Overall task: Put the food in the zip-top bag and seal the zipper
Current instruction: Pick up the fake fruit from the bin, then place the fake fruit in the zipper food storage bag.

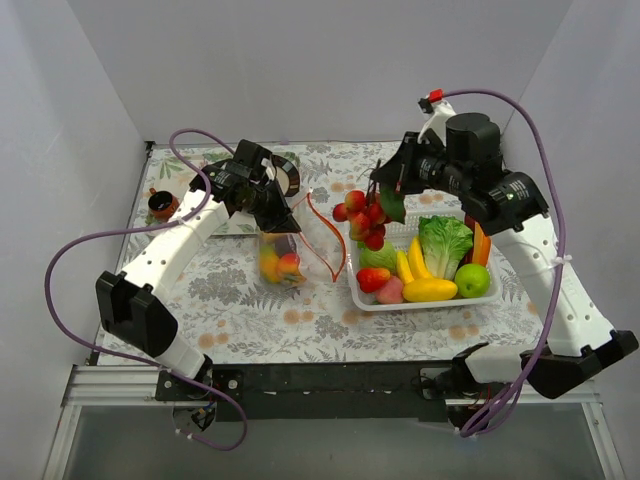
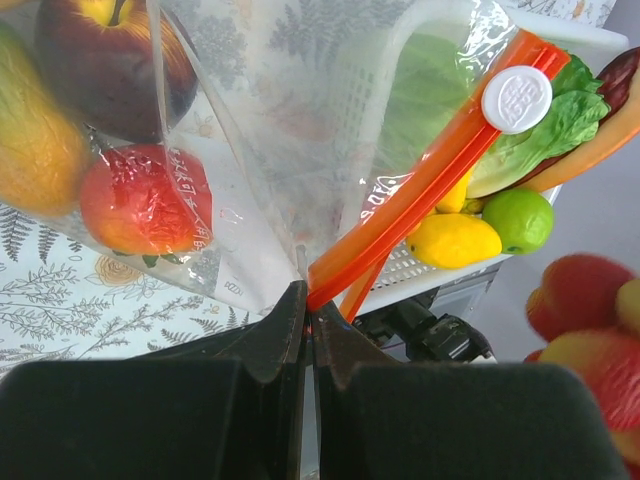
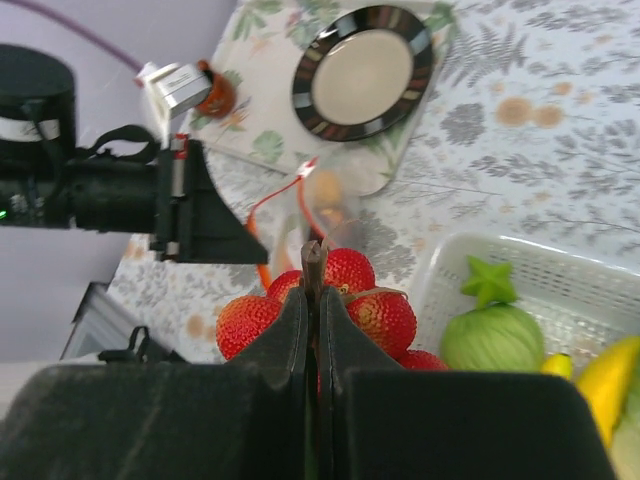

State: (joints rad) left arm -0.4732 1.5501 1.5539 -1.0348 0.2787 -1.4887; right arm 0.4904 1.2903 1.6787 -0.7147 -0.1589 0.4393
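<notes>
Left gripper [image 2: 303, 300]: jaws pressed together, pinching the crinkly clear bag [image 2: 300, 120] beside its straight orange zipper [image 2: 430, 170]; glossy round fruits [image 2: 140, 200] sit inside, beyond the tips. Right gripper [image 3: 314, 290]: jaws pinch a bumpy red berry cluster [image 3: 375, 315] by its stem [image 3: 313, 262], with the white latticed basket [image 3: 560, 270] beyond.

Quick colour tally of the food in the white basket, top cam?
Green: 3 (lettuce, apple, stemmed round piece)
Yellow: 3 (two bananas, oval piece)
Red: 1 (strawberry)
Pink: 1 (pink piece)
Orange: 1 (orange piece)
Total in the white basket: 9
</notes>
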